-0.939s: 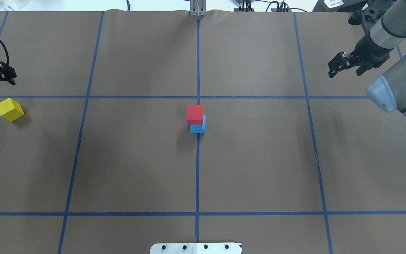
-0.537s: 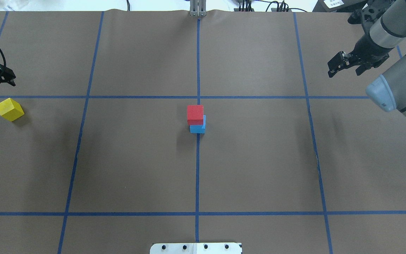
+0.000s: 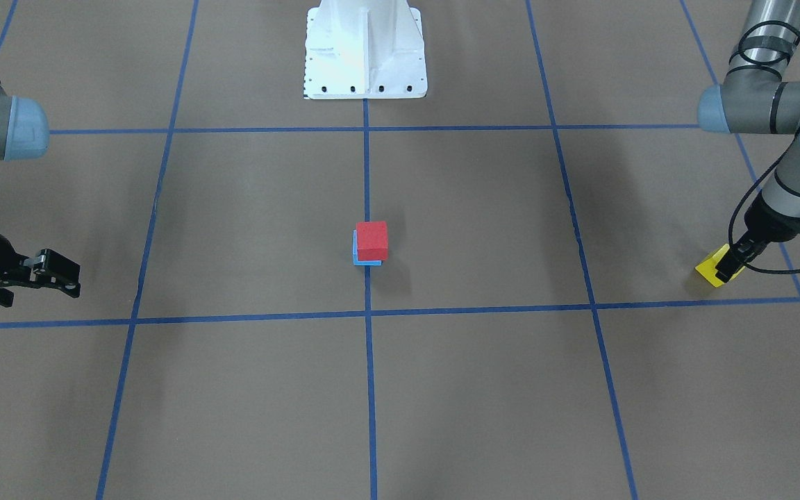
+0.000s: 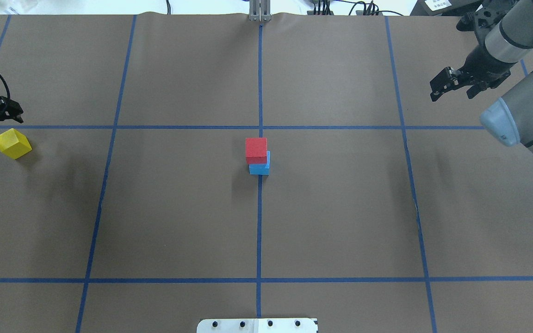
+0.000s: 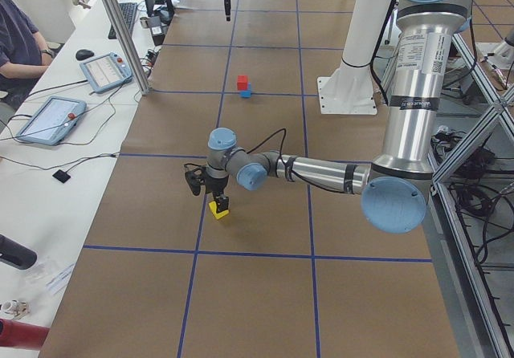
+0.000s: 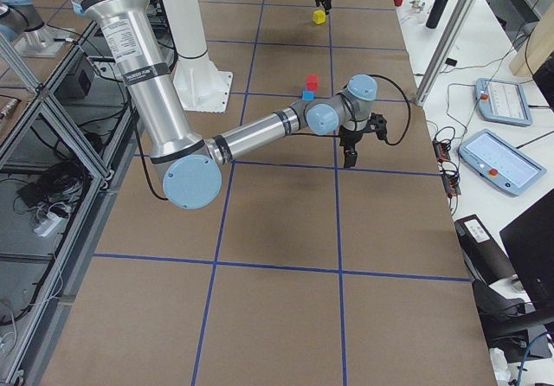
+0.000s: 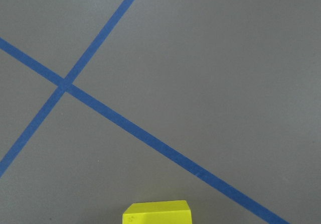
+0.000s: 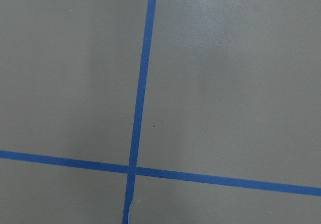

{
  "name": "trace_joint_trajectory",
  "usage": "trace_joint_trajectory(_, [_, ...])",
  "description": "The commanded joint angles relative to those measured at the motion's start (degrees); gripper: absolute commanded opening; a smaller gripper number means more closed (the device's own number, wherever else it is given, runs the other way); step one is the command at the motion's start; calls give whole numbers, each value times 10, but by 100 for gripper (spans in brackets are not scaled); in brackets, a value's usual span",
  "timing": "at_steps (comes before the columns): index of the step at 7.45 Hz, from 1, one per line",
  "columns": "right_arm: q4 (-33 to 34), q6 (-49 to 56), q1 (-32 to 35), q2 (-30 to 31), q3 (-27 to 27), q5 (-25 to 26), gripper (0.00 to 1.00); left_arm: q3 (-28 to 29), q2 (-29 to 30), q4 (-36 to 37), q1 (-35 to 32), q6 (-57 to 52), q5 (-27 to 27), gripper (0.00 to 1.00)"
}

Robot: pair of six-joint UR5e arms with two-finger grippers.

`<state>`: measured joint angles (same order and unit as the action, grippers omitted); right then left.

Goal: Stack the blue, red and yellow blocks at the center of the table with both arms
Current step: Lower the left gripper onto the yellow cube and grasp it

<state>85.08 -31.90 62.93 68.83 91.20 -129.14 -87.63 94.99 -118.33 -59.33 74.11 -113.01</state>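
The small matte red cube (image 4: 256,149) sat on top of a small matte sky-blue cube (image 4: 261,169) of the same size, on the flat brown-grey table (image 4: 178,217) where one of the thin blue tape lines (image 4: 259,222) ran under the pair. The two were not quite flush: a narrow strip of blue showed past the red cube on my right side. Both had plain faces and crisp edges, with no markings that I could see. The third piece, a small matte yellow cube (image 4: 13,143), lay on the table well off to my left of the red cube, turned at an angle to the tape lines. My left gripper (image 3: 771,262) hung low just beside it with its black fingers spread wide. One finger crossed in front of the cube in the front-facing view, and I could not tell whether it touched. My left wrist camera caught only the yellow cube's top at the bottom edge of its view. My right gripper (image 4: 452,95) was well off to my right of the red cube and farther out from me, above bare table, fingers also spread wide and holding nothing.
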Motion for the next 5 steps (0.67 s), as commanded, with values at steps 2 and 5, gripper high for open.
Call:
trace_joint_trajectory(2, [0,0,0,2,5,0,100,4,-3,-6,18,3,3,99])
trace_joint_trajectory(5, [1,0,1,3,8,0,100,12,-3,-6,31,-3,4,99])
